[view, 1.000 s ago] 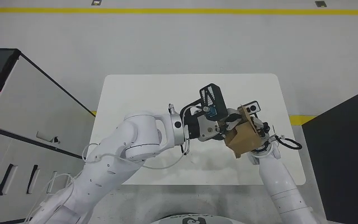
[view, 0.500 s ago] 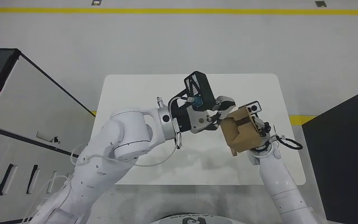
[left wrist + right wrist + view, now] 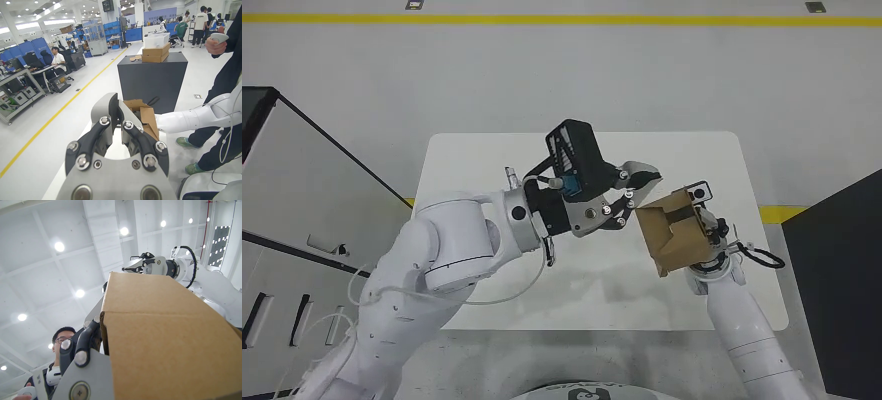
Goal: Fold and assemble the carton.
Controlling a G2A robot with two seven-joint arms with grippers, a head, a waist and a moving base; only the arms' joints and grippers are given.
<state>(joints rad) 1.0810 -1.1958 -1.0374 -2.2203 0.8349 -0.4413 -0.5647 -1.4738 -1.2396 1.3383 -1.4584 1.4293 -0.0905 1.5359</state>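
Above table (image 3: pixel 492 160), carton (image 3: pixel 672 232) masks right end effector (image 3: pixel 96 321) — left end effector (image 3: pixel 640 178) near

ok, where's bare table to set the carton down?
Bare: the far right corner of the table, beyond the carton; the far left corner, beside the left arm; the near patch between left arm and right arm. Crowded: mid-table, where the left tool hangs close to the carton.

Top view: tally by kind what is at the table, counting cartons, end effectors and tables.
carton: 1
end effectors: 2 (left end effector, right end effector)
table: 1
Total: 4
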